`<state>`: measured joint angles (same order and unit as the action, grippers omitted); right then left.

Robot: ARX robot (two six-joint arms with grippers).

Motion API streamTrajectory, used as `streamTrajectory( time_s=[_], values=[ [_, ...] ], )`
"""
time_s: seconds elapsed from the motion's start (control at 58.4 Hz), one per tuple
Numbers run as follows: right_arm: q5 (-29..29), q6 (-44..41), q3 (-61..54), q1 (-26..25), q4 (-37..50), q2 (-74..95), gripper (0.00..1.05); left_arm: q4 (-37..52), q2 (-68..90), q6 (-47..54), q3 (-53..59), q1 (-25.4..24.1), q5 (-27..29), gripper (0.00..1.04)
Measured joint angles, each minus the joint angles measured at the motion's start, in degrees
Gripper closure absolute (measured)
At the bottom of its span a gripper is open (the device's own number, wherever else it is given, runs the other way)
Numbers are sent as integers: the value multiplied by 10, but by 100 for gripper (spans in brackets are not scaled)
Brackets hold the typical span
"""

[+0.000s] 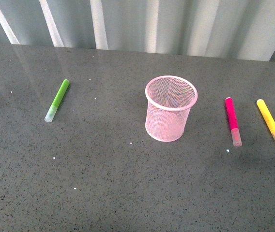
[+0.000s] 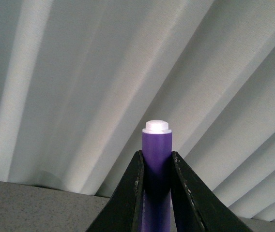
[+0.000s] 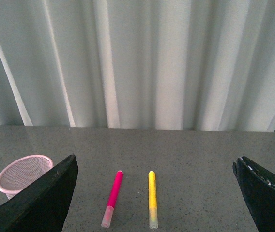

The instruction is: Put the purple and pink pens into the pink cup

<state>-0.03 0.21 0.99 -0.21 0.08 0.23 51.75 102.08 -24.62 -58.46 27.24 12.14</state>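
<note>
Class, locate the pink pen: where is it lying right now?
In the front view the pink pen lies flat on the right of the table, between the cup and the yellow pen, touching neither.

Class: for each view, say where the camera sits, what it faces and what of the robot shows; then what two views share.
Front view: on the body, looking down at the pink cup, green marker, pink pen and yellow marker; no arm shows.
Left wrist view: from that wrist, faces the curtain; left gripper grips the purple pen.
Right wrist view: from that wrist, faces along the table; right gripper open.
Shared: front and right wrist show pink cup, pink pen, yellow marker.
</note>
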Motion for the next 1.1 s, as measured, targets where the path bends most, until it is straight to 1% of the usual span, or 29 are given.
streamTrajectory(
  time_s=[0.137, 0.308, 0.497, 0.668, 0.89, 1.096],
  values=[
    [0, 0, 0, 0, 0, 0, 7, 28, 37, -15, -1, 28, 9, 93],
    [0, 0, 0, 0, 0, 0, 7, 50, 86, -25, -5, 50, 16, 93],
    [0, 0, 0, 0, 0, 0, 7, 86, 127, -28, -5, 53, 33, 93],
    [0, 0, 0, 0, 0, 0, 7, 99, 163, -30, -3, 52, 42, 93],
    [0, 0, 0, 0, 0, 0, 7, 126, 171, -41, 15, 55, 49, 93],
    [0, 0, 0, 0, 0, 0, 7, 134, 179, -45, 28, 64, 54, 93]
  ],
)
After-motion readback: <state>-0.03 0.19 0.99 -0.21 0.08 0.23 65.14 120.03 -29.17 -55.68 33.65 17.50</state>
